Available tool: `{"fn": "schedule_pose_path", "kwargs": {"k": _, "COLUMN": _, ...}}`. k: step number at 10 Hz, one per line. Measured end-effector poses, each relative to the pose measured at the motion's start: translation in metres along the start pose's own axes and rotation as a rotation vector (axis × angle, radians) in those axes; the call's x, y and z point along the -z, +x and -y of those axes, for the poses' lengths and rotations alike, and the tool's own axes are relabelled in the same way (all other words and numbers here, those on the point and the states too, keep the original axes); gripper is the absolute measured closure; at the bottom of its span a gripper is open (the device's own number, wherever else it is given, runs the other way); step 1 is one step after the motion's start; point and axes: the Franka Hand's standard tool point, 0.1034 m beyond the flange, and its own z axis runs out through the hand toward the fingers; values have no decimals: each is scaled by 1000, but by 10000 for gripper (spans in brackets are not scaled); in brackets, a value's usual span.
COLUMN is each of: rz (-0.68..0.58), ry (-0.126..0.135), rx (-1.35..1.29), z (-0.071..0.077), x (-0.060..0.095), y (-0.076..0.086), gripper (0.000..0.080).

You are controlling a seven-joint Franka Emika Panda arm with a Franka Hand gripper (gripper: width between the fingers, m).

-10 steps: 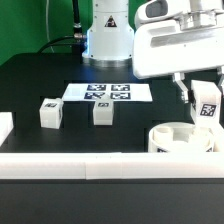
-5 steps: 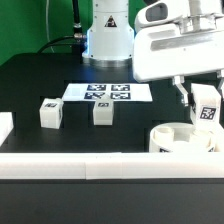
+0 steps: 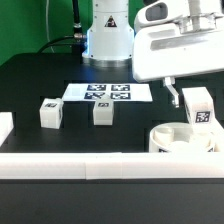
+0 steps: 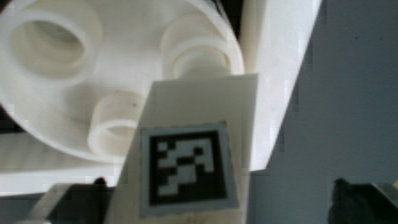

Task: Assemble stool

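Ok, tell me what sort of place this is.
Most likely a robotics lab test bench. A robot arm base stands on a black table, a marker board of printed tags lies fixed on it, and a tagged stool leg waits nearby, with a green backdrop behind.

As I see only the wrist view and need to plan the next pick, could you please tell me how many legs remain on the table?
Observer: Two. A left leg and a middle leg stand side by side, well to the exterior view's left of the seat.
Operator: Thank you. Where is the marker board from them?
Observer: The marker board lies flat just behind them, farther from the exterior camera.
Operator: And does the leg in my view stand straight?
Observer: Seen from the side, that third leg leans to the left over the seat's right part.
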Motion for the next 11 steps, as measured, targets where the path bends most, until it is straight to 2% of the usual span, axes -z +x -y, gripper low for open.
{"fn": "schedule_pose_path", "kwargs": {"k": 5, "rz": 17, "ry": -1, "rx": 22, "z": -4, "x": 22, "y": 22, "gripper": 151}}
{"fn": "schedule_pose_path", "kwargs": {"k": 8, "rz": 31, "ry": -4, "rx": 70, "z": -7, "x": 19, "y": 19, "gripper": 151}}
{"fn": "schedule_pose_path", "kwargs": {"k": 9, "rz": 55, "ry": -9, "rx": 125, "z": -14, "x": 17, "y": 17, "gripper": 151}}
{"fn": "schedule_pose_path", "kwargs": {"k": 10, "rz": 50, "ry": -15, "rx": 160, "z": -21, "x": 19, "y": 22, "gripper": 151}}
{"fn": "schedule_pose_path", "kwargs": {"k": 11, "rz": 99, "ry": -12, "rx": 157, "z": -24, "x": 19, "y": 20, "gripper": 151}}
